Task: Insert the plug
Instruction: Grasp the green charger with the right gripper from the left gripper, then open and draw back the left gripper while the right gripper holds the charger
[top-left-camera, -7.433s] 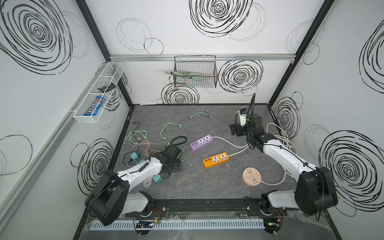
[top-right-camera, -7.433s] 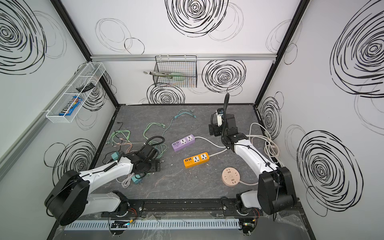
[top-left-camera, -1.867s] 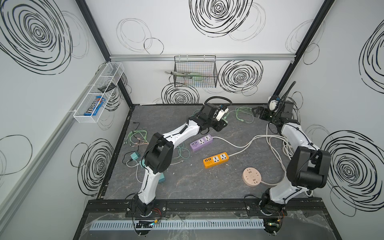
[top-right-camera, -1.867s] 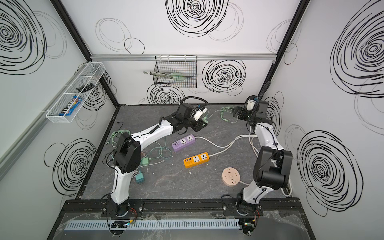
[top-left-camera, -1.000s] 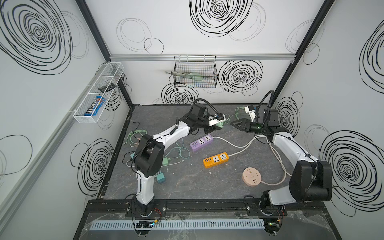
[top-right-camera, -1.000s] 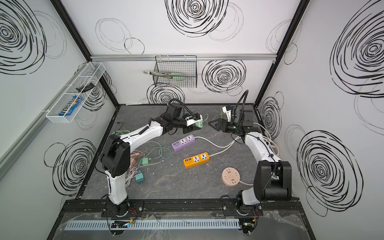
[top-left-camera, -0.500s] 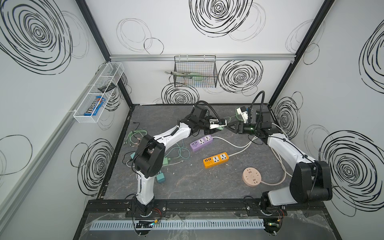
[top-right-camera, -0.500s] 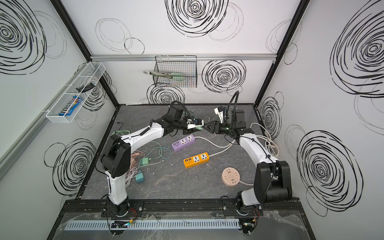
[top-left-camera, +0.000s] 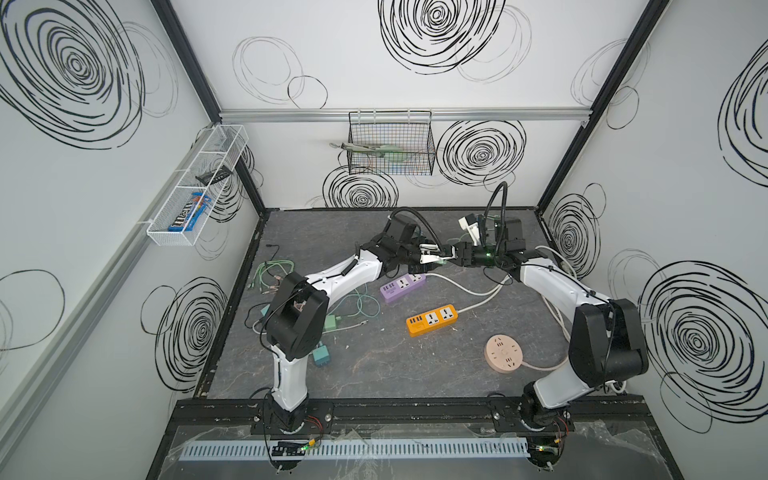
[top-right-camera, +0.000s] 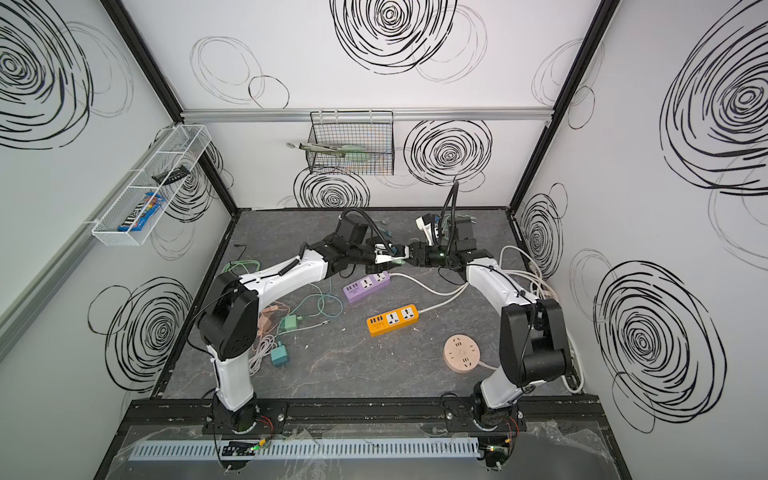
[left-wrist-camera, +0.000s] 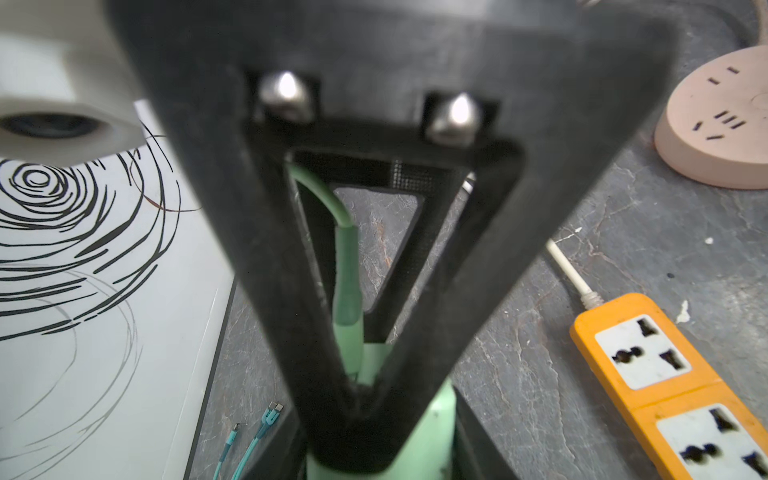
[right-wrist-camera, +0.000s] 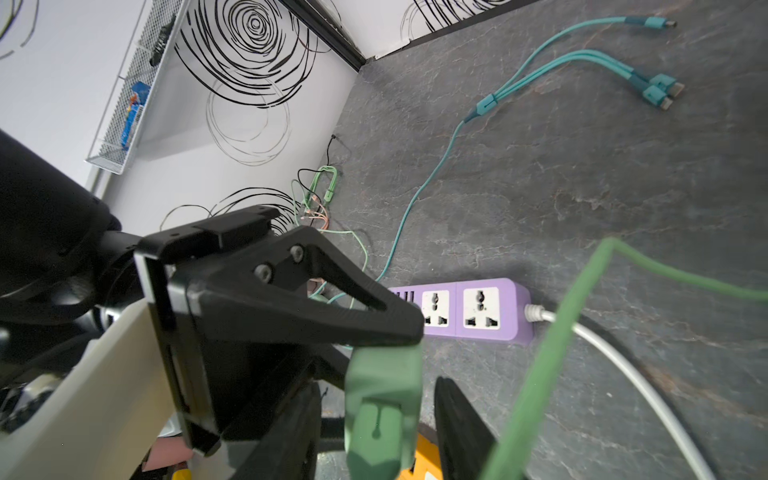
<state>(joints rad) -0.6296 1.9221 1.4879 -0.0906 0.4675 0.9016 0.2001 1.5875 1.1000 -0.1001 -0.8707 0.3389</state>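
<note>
A purple power strip (top-left-camera: 402, 286) lies on the dark desk (top-left-camera: 374, 374), at twelve o'clock from its middle, with its sockets facing up. Just above it, toward one o'clock, the left tool (top-left-camera: 430, 257) is clamped partway closed on a green plug (right-wrist-camera: 382, 395), held in the air. The plug is a small pale-green block with rounded edges and a darker green cable (right-wrist-camera: 552, 353) looping away; its pins are hidden. It looks light, rigid and smooth, so it is best held by its flat sides, clear of the soft cable, which could tug it askew. From three o'clock, the right tool (top-left-camera: 455, 257) straddles the same plug; whether its fingers press it cannot be told. A round pink socket (top-left-camera: 503, 353) sits at four o'clock.
</note>
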